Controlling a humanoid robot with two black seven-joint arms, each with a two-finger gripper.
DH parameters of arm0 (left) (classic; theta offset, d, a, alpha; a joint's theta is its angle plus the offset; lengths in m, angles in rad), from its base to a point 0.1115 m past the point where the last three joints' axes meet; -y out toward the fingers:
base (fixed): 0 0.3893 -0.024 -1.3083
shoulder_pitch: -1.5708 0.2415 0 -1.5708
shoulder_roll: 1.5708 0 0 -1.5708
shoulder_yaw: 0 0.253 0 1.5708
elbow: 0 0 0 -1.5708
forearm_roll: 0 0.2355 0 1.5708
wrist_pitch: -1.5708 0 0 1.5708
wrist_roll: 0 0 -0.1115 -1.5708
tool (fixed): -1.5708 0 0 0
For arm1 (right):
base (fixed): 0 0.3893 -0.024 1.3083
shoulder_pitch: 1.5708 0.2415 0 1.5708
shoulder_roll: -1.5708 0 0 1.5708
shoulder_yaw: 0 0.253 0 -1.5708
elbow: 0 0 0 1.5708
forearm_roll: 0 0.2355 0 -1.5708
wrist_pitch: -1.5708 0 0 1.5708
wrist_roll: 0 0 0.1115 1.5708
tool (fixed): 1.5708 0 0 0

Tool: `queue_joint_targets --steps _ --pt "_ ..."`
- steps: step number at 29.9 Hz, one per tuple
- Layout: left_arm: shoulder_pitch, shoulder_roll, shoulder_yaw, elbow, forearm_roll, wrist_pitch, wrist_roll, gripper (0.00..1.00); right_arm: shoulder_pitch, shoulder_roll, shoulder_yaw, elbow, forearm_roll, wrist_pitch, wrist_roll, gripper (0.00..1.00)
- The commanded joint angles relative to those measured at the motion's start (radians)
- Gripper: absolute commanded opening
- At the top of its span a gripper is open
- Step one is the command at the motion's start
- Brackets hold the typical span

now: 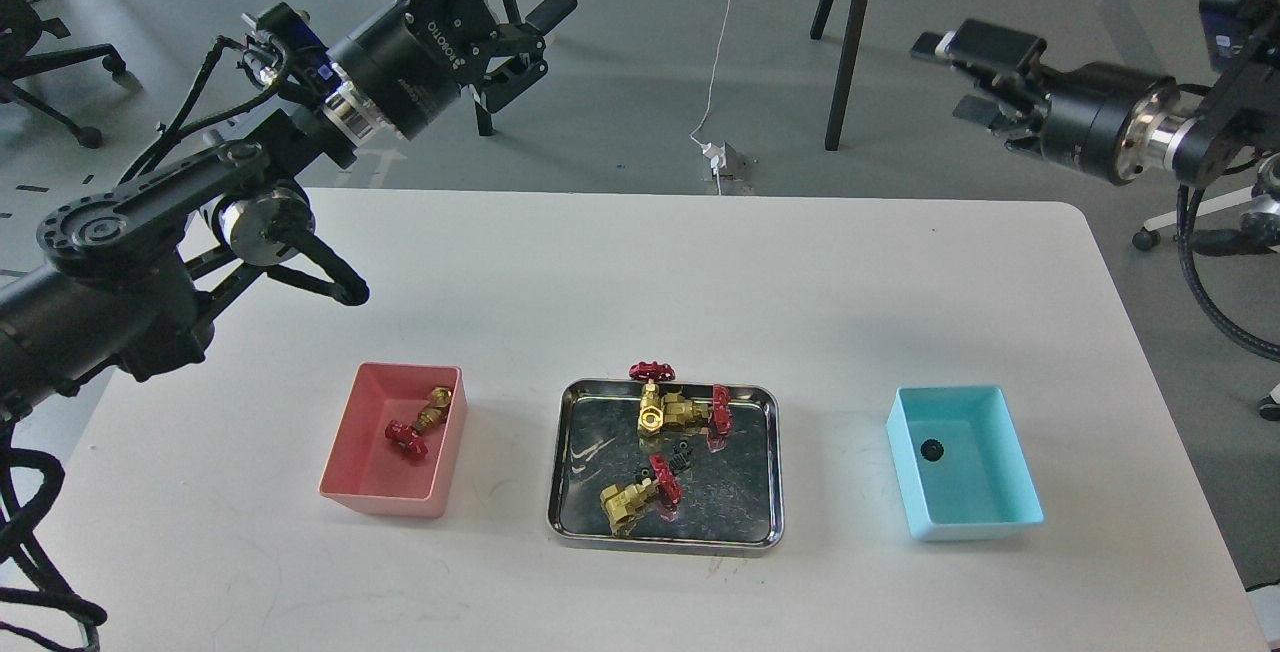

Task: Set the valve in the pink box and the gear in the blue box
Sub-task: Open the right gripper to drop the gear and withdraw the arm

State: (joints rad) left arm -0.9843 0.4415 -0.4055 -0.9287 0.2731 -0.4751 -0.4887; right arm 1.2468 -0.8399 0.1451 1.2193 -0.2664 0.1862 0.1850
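The pink box (382, 504) stands at the left and holds one valve (418, 424). The blue box (975, 497) stands at the right and holds one black gear (932, 449). More valves (663, 408) and small black gears (680, 454) lie in the steel tray (742, 497) between the boxes. My left gripper (533, 38) is open and empty, raised high beyond the table's far left edge. My right gripper (962, 74) is open and empty, raised high beyond the far right edge.
The white table (700, 282) carries only the two boxes and the tray. Beyond its far edge are dark stand legs (850, 42), a white cable with a floor socket (722, 160), and a chair base (60, 82) at the far left.
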Motion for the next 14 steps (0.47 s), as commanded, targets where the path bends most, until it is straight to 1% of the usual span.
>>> queue_joint_targets --steps 1,3,4,6,8,11,14 --pt "0.010 -0.049 -0.079 0.099 -0.081 -0.014 0.000 0.96 -0.055 0.137 0.154 -0.116 0.355 0.135 0.050 1.00" --pt "0.027 -0.050 -0.127 0.122 -0.130 -0.014 0.000 0.98 -0.101 0.201 0.218 -0.196 0.358 0.266 0.076 1.00" --pt "0.038 -0.052 -0.148 0.129 -0.152 -0.014 0.000 0.98 -0.124 0.232 0.246 -0.240 0.358 0.302 0.079 1.00" --pt "0.052 -0.052 -0.193 0.146 -0.187 -0.014 0.000 0.99 -0.171 0.315 0.303 -0.358 0.360 0.302 0.077 1.00" --pt "0.055 -0.056 -0.214 0.151 -0.193 -0.014 0.000 0.99 -0.194 0.395 0.339 -0.429 0.358 0.302 0.077 1.00" --pt "0.068 -0.058 -0.214 0.151 -0.192 -0.014 0.000 0.99 -0.216 0.433 0.395 -0.451 0.358 0.302 0.090 1.00" --pt "0.072 -0.073 -0.204 0.151 -0.183 -0.014 0.000 0.99 -0.240 0.427 0.442 -0.440 0.358 0.302 0.093 1.00"
